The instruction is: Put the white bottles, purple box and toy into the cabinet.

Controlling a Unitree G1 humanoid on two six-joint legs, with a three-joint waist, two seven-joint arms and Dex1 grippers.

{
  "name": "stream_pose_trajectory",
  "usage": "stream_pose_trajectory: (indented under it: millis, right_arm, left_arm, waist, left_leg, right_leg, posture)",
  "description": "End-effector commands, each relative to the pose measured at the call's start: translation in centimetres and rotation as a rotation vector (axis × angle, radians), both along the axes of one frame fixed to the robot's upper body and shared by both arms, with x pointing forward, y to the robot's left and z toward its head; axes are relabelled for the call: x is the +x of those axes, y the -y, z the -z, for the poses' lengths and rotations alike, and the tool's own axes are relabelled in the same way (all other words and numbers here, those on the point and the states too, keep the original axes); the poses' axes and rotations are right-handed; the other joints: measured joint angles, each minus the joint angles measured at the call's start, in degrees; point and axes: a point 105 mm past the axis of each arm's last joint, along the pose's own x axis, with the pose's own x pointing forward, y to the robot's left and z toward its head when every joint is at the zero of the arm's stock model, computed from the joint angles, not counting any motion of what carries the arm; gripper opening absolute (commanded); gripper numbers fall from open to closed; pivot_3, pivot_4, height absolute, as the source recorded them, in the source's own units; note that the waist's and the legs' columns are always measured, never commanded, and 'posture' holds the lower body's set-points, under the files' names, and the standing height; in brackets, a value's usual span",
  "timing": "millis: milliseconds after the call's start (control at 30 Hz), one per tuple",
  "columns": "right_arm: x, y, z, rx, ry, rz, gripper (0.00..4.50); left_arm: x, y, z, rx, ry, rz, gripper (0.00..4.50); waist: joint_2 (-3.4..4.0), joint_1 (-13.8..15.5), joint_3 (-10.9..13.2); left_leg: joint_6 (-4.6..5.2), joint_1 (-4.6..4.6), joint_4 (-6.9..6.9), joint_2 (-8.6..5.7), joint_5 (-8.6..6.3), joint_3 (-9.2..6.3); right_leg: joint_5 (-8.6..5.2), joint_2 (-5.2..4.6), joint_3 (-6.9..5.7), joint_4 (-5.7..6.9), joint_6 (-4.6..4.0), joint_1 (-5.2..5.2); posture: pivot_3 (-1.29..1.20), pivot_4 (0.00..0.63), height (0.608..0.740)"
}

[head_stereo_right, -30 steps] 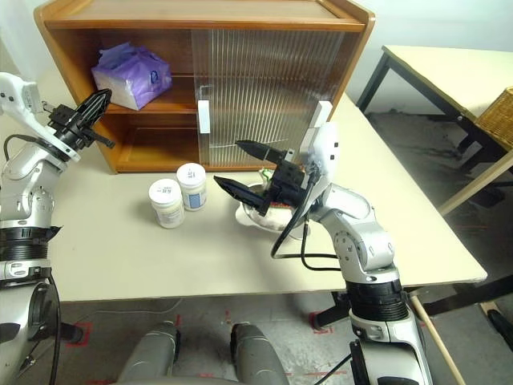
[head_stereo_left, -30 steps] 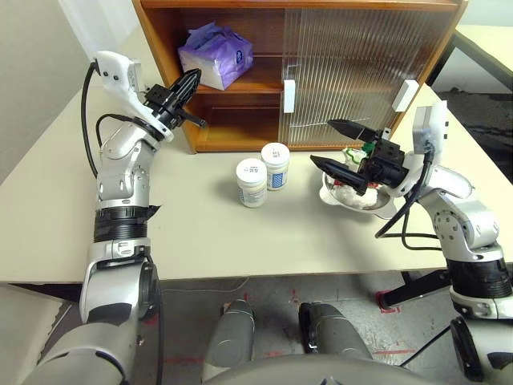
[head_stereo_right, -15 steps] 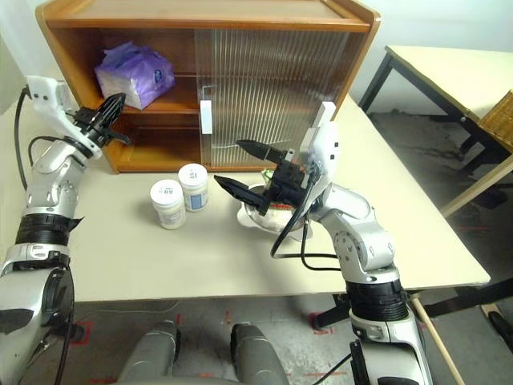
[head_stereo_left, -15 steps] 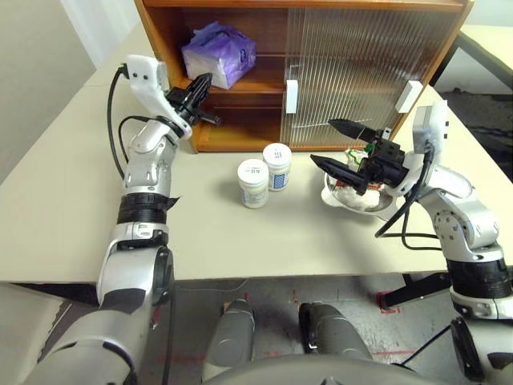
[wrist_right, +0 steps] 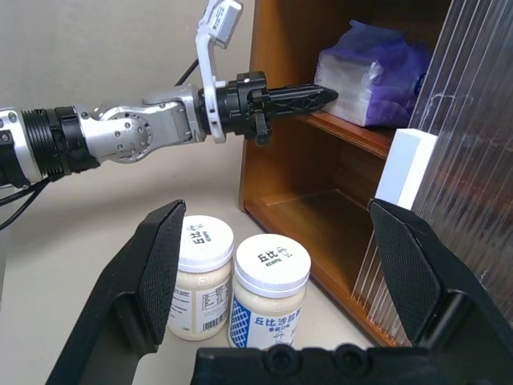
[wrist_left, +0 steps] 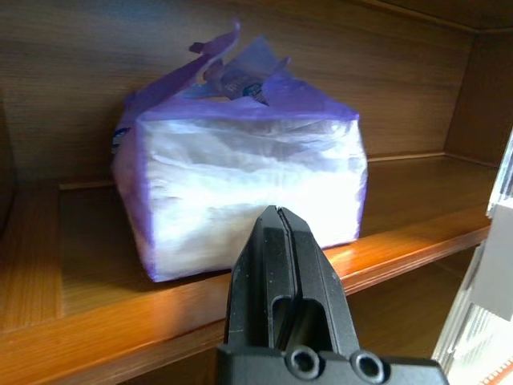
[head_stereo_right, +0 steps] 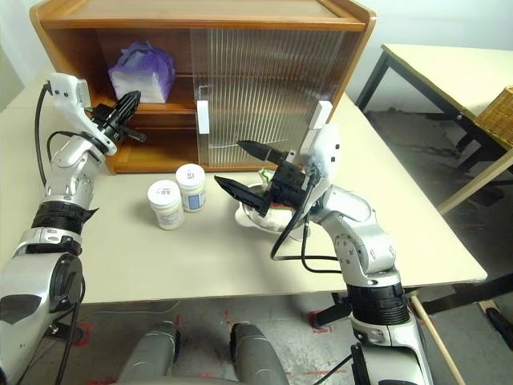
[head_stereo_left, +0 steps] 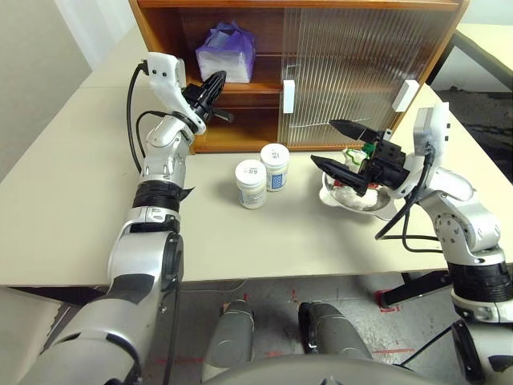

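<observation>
Purple box on cabinet point(head_stereo_left: 160, 32) shelf; bottles + toy left on counter point(head_stereo_left: 64, 200).

Purple box point(head_stereo_left: 227, 54) on upper shelf near front edge; if nudging deeper w/ clenched left gripper point(head_stereo_left: 219, 79), best kept level, centred on pack, slow. Right gripper point(head_stereo_left: 342, 145) spread wide, empty, over bowl point(head_stereo_left: 361, 200) w/ toy point(head_stereo_left: 351, 191) partly hidden. White bottles point(head_stereo_left: 263, 172) side by side, touching; lids printed "丘比" in blue, rest unreadable.

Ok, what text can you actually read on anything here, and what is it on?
"丘比" among a few blue characters on the nearer jar lid; the rest is unclear.
Farther jar lid: blue print, also "丘比".
Jar side labels: "丘比" on the nearer one, the rest too small.
Purple pack on the cabinet shelf: no readable print.
</observation>
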Motion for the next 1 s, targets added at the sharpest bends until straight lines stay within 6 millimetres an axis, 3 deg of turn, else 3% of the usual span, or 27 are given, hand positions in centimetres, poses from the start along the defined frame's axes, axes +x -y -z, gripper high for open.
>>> stream_pose_trajectory:
  millis: [33,300,467,567,700,800,867,1000]
  right_arm:
    - [-0.1,0.2,0.0,-0.006,0.006,0.011,4.50]
    - [0.0,0.2,0.0,-0.007,0.006,0.009,4.50]
    - [0.0,0.2,0.0,-0.009,0.004,0.007,4.50]
    - [0.1,0.3,0.0,-0.010,0.001,0.005,4.50]
    - [0.1,0.3,0.0,-0.012,-0.002,0.001,4.50]
    - [0.2,0.3,0.1,-0.014,-0.004,-0.004,4.50]
    - [0.3,0.2,0.1,-0.016,-0.005,-0.011,4.50]
    - [0.4,0.0,0.2,-0.017,-0.007,-0.019,4.50]
  left_arm:
    - [0.4,-0.1,-0.1,0.005,0.005,-0.024,0.03]
    - [0.4,0.8,-0.1,-0.041,0.006,0.018,0.03]
    - [-0.7,1.8,-1.8,-0.102,0.065,0.153,0.03]
    - [-1.4,1.2,-3.4,-0.210,0.074,0.203,0.03]
    - [-2.3,-0.1,-3.6,-0.163,0.024,0.218,0.03]
    - [-4.6,0.5,-3.8,-0.081,0.011,0.345,0.03]
    - [-5.9,0.8,-2.6,0.039,-0.044,0.387,0.03]
    - [-8.0,1.5,-1.1,0.158,-0.094,0.493,0.89]
  waist:
    - [0.00,-0.03,0.00]
    - [0.00,-0.02,0.00]
    - [0.00,-0.01,0.00]
    - [0.00,0.01,0.00]
    - [0.00,-0.27,0.00]
    - [0.00,-0.24,0.00]
    - [0.00,-0.14,0.00]
    - [0.00,0.47,0.00]
  left_leg:
    - [0.00,0.00,0.00,0.00,0.00,0.00]
    - [0.04,0.01,0.01,-0.01,0.02,0.00]
    - [0.05,0.00,0.02,-0.02,0.03,0.01]
    - [0.06,-0.02,0.01,-0.02,0.03,0.01]
    - [0.07,0.00,0.01,-0.02,0.02,0.09]
    - [0.08,0.01,-0.01,-0.02,0.02,0.10]
    - [0.07,0.01,-0.01,-0.02,0.01,0.10]
    - [0.04,0.02,0.00,-0.01,-0.01,0.08]
  right_leg:
    - [0.00,0.00,0.00,0.00,0.00,0.00]
    - [0.00,0.01,-0.04,0.00,0.00,0.04]
    - [0.00,0.01,-0.04,0.00,0.01,0.06]
    - [-0.01,0.02,-0.06,0.00,0.02,0.06]
    - [-0.01,0.04,-0.06,0.01,0.02,0.07]
    - [-0.01,0.04,-0.06,0.02,0.02,0.07]
    - [-0.02,0.05,-0.06,0.02,0.02,0.06]
    - [-0.02,0.04,-0.04,0.02,0.02,0.06]
  posture:
    - [0.02,0.096,0.740]
    - [0.03,0.095,0.740]
    - [0.03,0.098,0.740]
    - [0.04,0.099,0.740]
    - [0.06,0.100,0.740]
    - [0.07,0.102,0.740]
    - [0.08,0.103,0.740]
    - [0.09,0.104,0.740]
